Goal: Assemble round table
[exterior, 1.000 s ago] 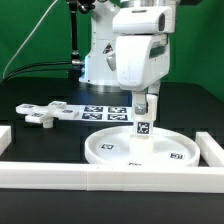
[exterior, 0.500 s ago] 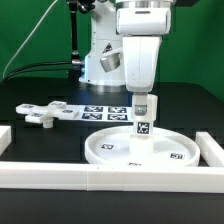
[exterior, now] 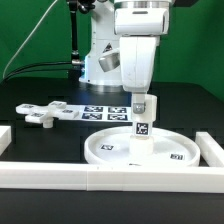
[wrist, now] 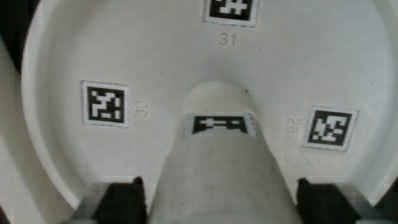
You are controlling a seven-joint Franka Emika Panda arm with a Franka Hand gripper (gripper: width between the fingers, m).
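Observation:
The large round rimmed disc (exterior: 105,150) lies flat on the black table, tags up. The short cylindrical post (exterior: 141,130) stands upright on its middle, with a tag on its side. My gripper (exterior: 141,104) is straight above it, fingers down around the post's top. In the wrist view the post (wrist: 222,150) fills the space between my fingers (wrist: 125,200), and the gripper (wrist: 221,200) is closed on it. The disc (wrist: 71,60) lies beneath. The four-armed cross piece (exterior: 45,112) lies at the exterior view's left.
The marker board (exterior: 100,112) lies behind the disc. White border rails run along the front (exterior: 60,177) and stand at the exterior view's right (exterior: 212,150) and left (exterior: 4,135). The robot base (exterior: 100,60) stands at the back.
My hand has turned about its vertical axis over the post. The post's tag has stayed facing the same way. Disc and cross piece have not moved.

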